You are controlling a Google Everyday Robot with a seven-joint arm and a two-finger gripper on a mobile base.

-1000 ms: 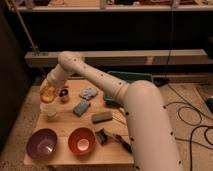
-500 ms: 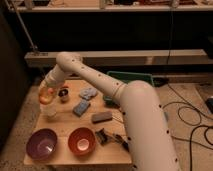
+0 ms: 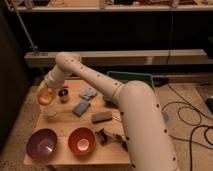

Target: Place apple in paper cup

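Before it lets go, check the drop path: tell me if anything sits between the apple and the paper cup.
Nothing visible does. The gripper is at the table's left edge with the apple in it, directly above the paper cup. The small dark cup stands off to the right, outside that path.

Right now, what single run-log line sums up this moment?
tool: left table side, above paper cup | apple: at tool, over cup, not yet inside
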